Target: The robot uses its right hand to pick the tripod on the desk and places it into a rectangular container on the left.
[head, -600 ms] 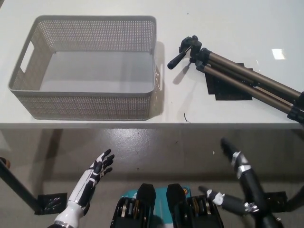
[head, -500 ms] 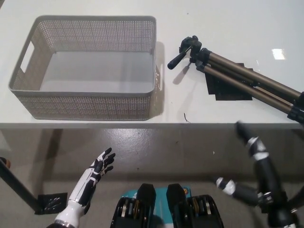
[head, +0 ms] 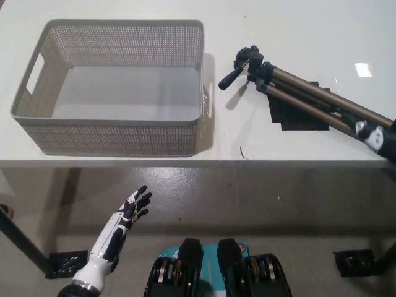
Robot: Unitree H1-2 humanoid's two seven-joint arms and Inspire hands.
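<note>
No writing can be read anywhere. The basket (head: 117,133) and tripod (head: 297,93) carry no legible label (nor any numbers).

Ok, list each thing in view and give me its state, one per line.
Basket: upright on the desk, holds nothing.
Tripod: lying flat on the desk, legs folded together, head toward the basket.
Black mat: flat under the tripod legs.
Left hand: open, below the desk edge, holding nothing.
Right hand: at the picture's right edge over the tripod legs; mostly cut off, grip unclear.
</note>
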